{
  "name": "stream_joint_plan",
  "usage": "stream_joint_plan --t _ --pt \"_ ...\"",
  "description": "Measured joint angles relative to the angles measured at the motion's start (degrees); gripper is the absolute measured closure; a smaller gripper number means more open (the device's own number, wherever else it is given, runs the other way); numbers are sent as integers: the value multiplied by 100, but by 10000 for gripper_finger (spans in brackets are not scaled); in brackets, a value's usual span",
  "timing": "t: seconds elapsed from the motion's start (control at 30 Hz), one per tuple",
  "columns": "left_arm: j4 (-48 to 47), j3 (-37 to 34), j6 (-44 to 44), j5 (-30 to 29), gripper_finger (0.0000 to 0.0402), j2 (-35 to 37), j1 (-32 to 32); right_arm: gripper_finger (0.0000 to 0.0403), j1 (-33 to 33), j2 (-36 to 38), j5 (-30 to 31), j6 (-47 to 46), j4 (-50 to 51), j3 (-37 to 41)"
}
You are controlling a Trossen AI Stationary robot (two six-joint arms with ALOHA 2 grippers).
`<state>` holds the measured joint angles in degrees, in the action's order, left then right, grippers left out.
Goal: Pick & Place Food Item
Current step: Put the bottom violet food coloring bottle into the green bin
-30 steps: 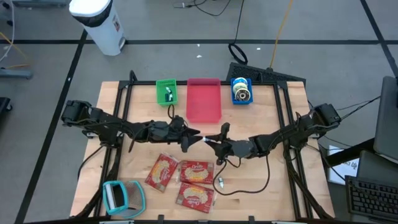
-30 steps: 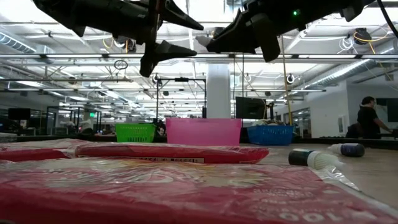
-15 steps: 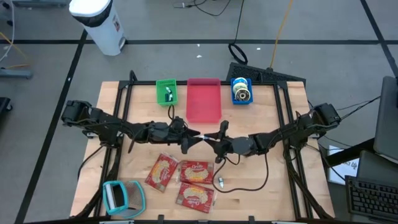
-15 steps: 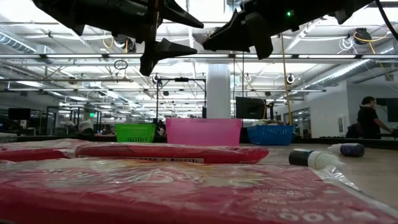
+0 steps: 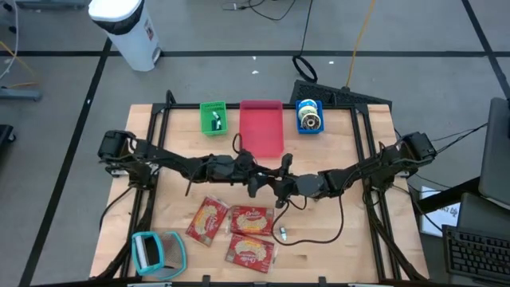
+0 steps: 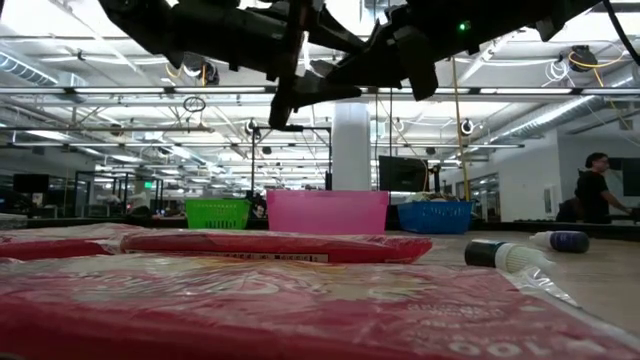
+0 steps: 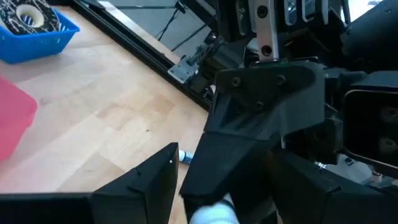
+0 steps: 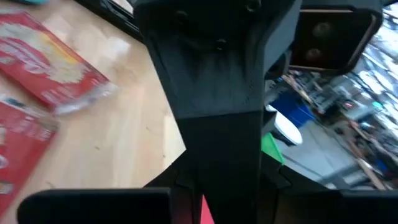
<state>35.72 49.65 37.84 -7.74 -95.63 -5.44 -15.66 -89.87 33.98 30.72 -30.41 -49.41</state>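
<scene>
Three red food packets (image 5: 207,219) (image 5: 251,219) (image 5: 249,251) lie flat on the table near its front edge; in the low view they fill the foreground (image 6: 270,245). Both grippers meet high above the table's middle. My right gripper (image 5: 276,182) is shut on a small white object (image 7: 211,214). My left gripper (image 5: 256,180) is open, and its fingers (image 7: 155,177) stand on either side of the right gripper's tip and the white object. Whether they touch it I cannot tell. My right gripper holds the small white object (image 7: 211,214) at its fingertips, coming about level from the table's right side. The object is lifted clear, high above the table. Which part of it is held is hidden by the fingers.
At the table's far edge stand a green basket (image 5: 213,117), a pink basket (image 5: 261,127) and a blue basket (image 5: 309,117). A small tube (image 5: 280,233) lies by the packets and a clear container with a teal rim and lid at the front left. A person (image 6: 592,190) stands far behind.
My left gripper has moved toward the table's right edge, up to my right gripper, still open. Its fingers now stand around the right gripper's tip. The right gripper has stayed in place with the white object.
</scene>
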Motion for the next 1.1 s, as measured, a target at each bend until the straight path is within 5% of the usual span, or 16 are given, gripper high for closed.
stream_joint_plan --t 0.27,0.6,0.87,1.1 --pt "-132 -7 11 78 185 95 67 339 -55 -2 522 210 24 -2" --pt "-205 -11 11 108 305 101 143 331 -78 1 516 199 40 -2" --pt "-457 -13 -370 545 312 227 581 262 -403 9 1302 -844 68 -2" --pt "-1461 -22 -681 318 331 694 989 232 -722 38 1434 -1342 510 -2"
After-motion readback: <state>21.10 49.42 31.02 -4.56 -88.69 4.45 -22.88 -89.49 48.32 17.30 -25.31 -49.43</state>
